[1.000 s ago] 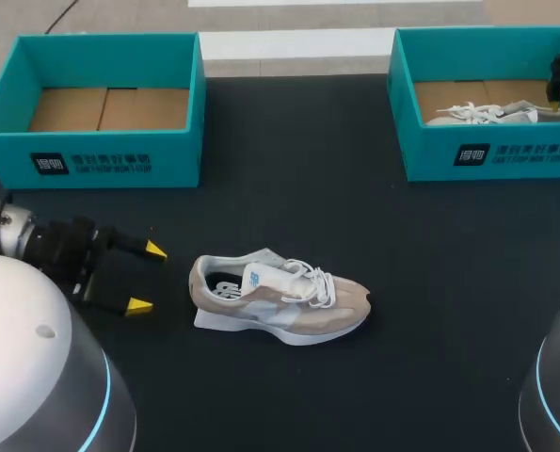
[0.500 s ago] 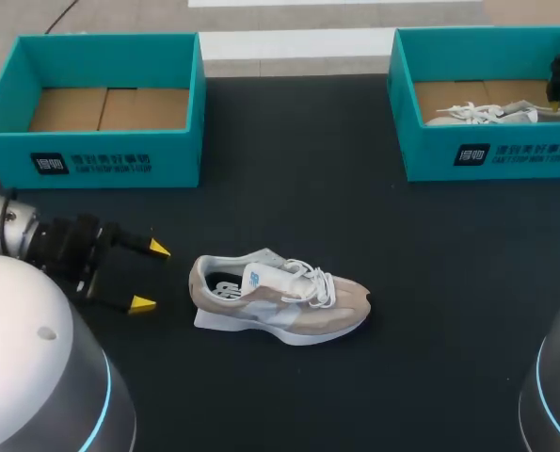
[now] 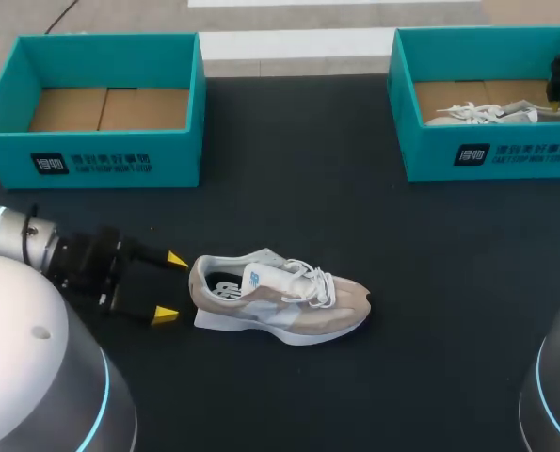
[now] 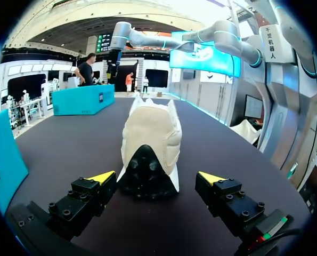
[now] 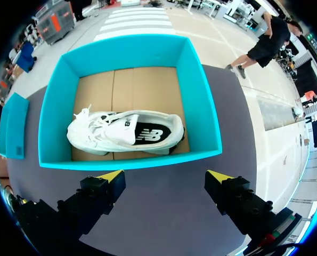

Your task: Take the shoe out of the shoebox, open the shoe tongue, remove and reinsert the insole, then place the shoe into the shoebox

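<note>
A beige and white sneaker (image 3: 280,298) lies on the black table, heel toward my left arm, toe to the right. My left gripper (image 3: 171,287) is open just behind its heel, nothing between the fingers. In the left wrist view the heel (image 4: 146,170) sits just ahead of the left gripper (image 4: 157,178), in line with the gap between its yellow tips. A white shoe (image 5: 125,132) lies in the right teal shoebox (image 5: 131,160). Above it hangs my right gripper (image 5: 165,175), open and empty, seen at the head view's edge (image 3: 554,87). The same white shoe (image 3: 487,114) shows in that shoebox (image 3: 491,155).
A second teal shoebox (image 3: 101,155) stands at the back left, with only its cardboard floor showing. Black table (image 3: 289,188) stretches between the two boxes and around the sneaker.
My left gripper has slid right and slightly toward the table's front, closing in on the sneaker's heel with its fingers still open. The right arm and both shoes have not moved.
</note>
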